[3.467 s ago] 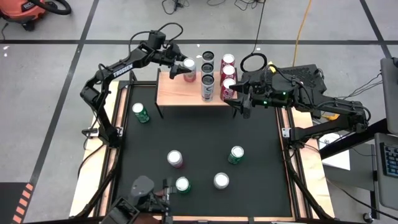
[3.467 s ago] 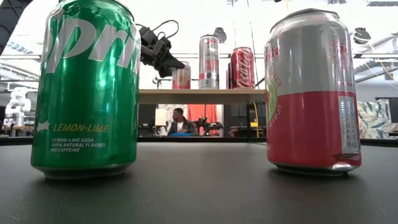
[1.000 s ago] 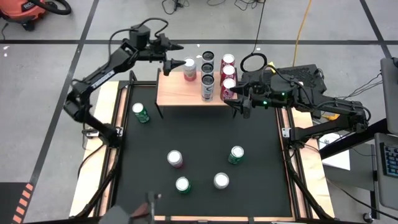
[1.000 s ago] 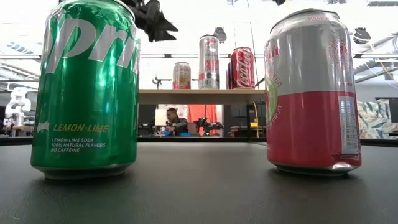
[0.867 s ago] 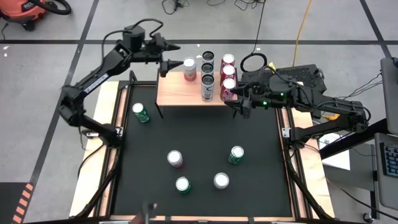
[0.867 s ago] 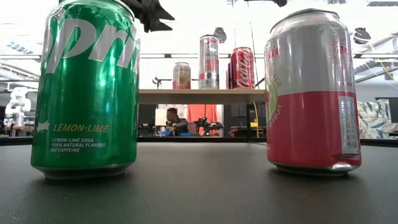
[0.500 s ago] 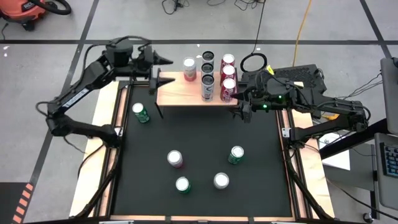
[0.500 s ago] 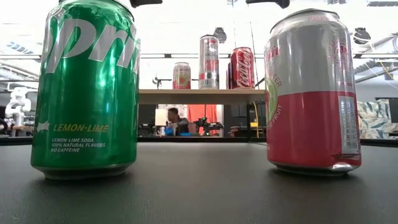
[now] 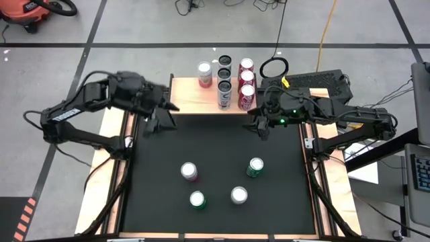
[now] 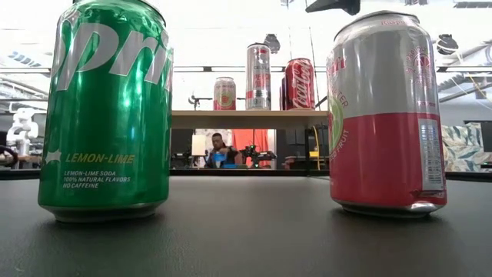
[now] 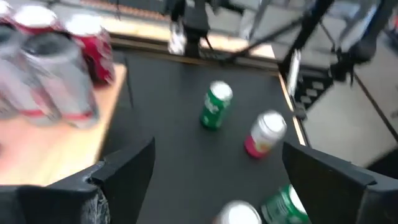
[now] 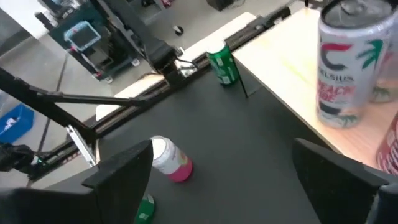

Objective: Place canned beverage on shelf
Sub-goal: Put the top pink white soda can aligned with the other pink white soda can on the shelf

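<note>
On my black table, far edge: wood-top shelf w/ seven cans on it.
Left gripper hangs off shelf's left front corner, jaws wide, holding nothing; right gripper by its right front corner, also wide & empty. Pink can stands on shelf's left-rear part, apart from the other six. Five more cans on table.

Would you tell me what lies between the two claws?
Only bare black table, per the high view; left claw, right claw, with the shelf just behind that line.
</note>
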{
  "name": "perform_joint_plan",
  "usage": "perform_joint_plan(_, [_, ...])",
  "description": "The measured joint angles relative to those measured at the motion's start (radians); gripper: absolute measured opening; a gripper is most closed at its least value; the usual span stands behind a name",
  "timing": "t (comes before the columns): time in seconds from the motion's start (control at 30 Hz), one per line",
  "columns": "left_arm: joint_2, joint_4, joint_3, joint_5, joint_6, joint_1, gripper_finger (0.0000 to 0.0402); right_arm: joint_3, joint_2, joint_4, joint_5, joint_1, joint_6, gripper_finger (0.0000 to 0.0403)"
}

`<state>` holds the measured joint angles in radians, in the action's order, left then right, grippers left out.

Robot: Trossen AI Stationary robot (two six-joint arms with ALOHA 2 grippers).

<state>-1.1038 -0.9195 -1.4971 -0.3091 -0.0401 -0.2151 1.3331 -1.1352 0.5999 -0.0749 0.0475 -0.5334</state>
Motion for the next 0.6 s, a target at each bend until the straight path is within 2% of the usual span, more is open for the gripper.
perform_joint_plan(0.2, [-0.061, -0.123, 0.000, 0.098, -0.007, 0.153, 0.0352, 0.000, 0.002, 0.054, 0.103, -0.004, -0.043, 0.0361])
perform_joint_plan(0.4, [-0.168, -0.262, 0.001, 0.189, -0.008, 0.259, 0.0352, 0.000, 0.002, 0.122, 0.107, -0.042, -0.108, 0.0361])
perform_joint_plan(0.47, [-0.206, -0.269, 0.001, 0.193, -0.035, 0.287, 0.0352, 0.000, 0.002, 0.133, 0.107, -0.051, -0.157, 0.0361])
perform_joint_plan(0.6, [-0.287, -0.262, 0.001, 0.126, -0.133, 0.310, 0.0352, 0.000, 0.002, 0.140, 0.140, -0.063, -0.165, 0.0361])
